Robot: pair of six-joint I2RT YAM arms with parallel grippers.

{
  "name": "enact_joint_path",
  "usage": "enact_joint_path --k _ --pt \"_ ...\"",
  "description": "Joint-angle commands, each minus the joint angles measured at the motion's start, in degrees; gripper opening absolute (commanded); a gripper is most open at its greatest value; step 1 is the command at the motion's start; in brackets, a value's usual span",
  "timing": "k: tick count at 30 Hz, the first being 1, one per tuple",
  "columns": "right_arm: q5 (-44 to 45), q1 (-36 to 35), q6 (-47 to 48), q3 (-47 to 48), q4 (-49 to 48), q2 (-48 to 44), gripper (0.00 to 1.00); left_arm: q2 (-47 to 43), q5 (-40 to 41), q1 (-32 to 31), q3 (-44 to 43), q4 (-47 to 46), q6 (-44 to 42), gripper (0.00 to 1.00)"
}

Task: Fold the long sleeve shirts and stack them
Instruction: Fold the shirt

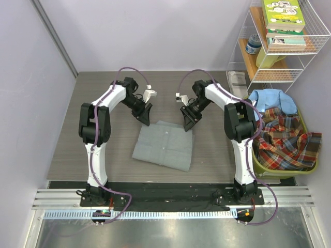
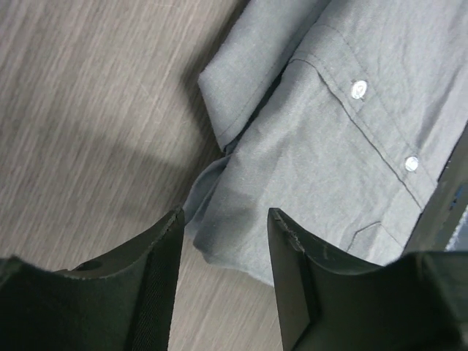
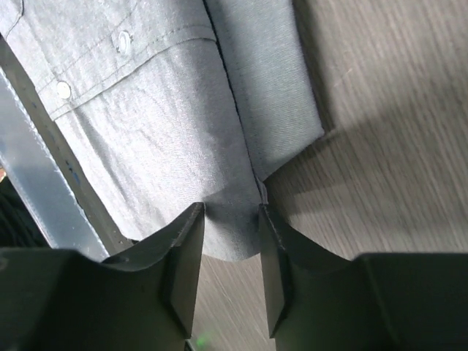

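Note:
A grey long sleeve shirt (image 1: 164, 147) lies folded into a rectangle in the middle of the table, its button placket showing in both wrist views (image 2: 344, 146) (image 3: 146, 110). My left gripper (image 1: 145, 118) (image 2: 224, 216) hangs over the shirt's far left corner, jaws apart, with nothing clamped between them. Over the far right corner is my right gripper (image 1: 189, 123) (image 3: 230, 208), also open, the cloth's edge showing in the gap below its fingertips. A red-green plaid shirt (image 1: 284, 142) and a light blue shirt (image 1: 271, 99) lie crumpled in the bin at right.
A green bin (image 1: 282, 173) stands at the table's right edge. A white wire shelf (image 1: 289, 51) with books stands at the back right, with a small pale tray (image 1: 238, 80) beside it. Walls close off the left and back.

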State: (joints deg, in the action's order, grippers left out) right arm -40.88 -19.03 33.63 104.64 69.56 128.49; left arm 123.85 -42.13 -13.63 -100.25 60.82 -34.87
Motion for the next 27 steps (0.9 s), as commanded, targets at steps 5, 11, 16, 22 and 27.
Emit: enact_joint_path --k 5,11,16,22,27 --pt "-1.13 -0.49 1.97 0.21 2.25 -4.03 0.16 -0.28 -4.19 0.00 -0.12 3.61 -1.34 0.52" --pt "0.72 -0.49 1.88 -0.22 2.33 -5.43 0.01 0.34 -3.31 0.00 -0.21 4.66 -1.60 0.47" --pt "2.03 -0.49 2.32 -0.58 2.25 -6.32 0.01 -0.45 -2.43 -0.26 0.84 3.34 -1.16 0.43" --pt "3.61 -0.31 2.76 -0.84 2.68 -7.55 0.01 -3.09 -6.02 -0.61 -0.82 4.57 -0.64 0.01" --pt "5.02 0.92 4.43 -1.19 3.65 -8.43 0.01 -4.85 -7.18 -1.40 -3.46 5.36 -0.11 0.00"
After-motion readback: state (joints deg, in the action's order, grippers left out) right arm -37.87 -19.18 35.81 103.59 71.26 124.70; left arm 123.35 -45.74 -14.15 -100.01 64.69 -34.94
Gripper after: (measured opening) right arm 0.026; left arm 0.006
